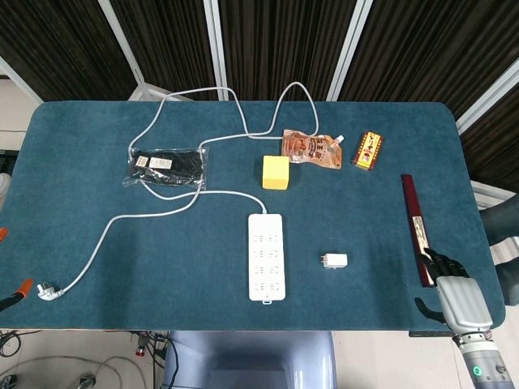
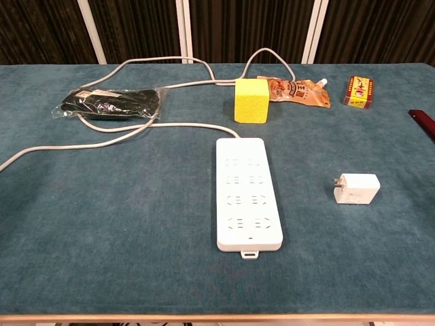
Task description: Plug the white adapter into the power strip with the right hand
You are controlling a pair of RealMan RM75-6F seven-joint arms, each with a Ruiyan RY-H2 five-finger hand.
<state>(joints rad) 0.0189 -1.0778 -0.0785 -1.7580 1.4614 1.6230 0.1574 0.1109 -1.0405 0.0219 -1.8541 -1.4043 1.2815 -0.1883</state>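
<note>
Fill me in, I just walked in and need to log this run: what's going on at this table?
Nothing is being handled yet. The white adapter lies loose on the blue table, prongs pointing toward the power strip to its left, with a clear gap between them. The right robot hand is at the table's near right edge, by the end of a dark red bar, holding nothing. The left robot hand is only partly in view.
</note>
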